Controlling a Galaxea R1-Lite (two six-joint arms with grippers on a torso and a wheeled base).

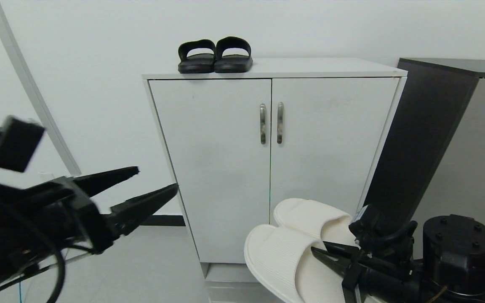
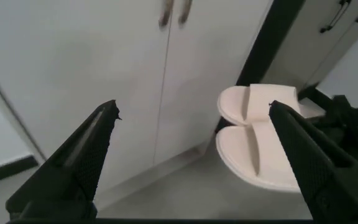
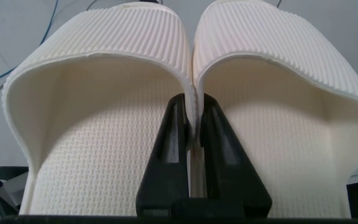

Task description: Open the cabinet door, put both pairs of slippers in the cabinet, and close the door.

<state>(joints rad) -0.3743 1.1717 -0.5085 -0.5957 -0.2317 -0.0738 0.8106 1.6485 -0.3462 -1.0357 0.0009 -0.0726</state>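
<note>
Pinching the white slippers (image 3: 104,124) side by side, the right gripper (image 3: 191,124) is clenched on the pair. Its two black fingers (image 3: 166,149) reach in under the ribbed straps, one into each slipper, and squeeze the two inner strap edges against each other between them. From where I stand, the pair hangs in the air, toes pointing away from the gripper and toward the cabinet (image 1: 225,168). It sits low down, in front of the bottom of the right-hand door (image 1: 331,139).

Off to the other side, the left gripper (image 1: 157,179) is spread wide with nothing between its long dark fingers. It sits beside the cabinet's left edge, about level with the lower half of the doors, its tips pointing toward the cabinet, with the pale wall (image 1: 99,63) behind it.

The cabinet itself is white, with both doors shut and flush. Two slim metal handles (image 1: 271,123) stand upright close together on either side of the middle seam. On its top, near the left end, the black slippers (image 1: 215,57) sit as a neat pair, touching each other, with their open ends facing the room. A dark cabinet (image 1: 419,139) stands right against the white one's right side, and grey floor (image 1: 150,261) runs beneath.
</note>
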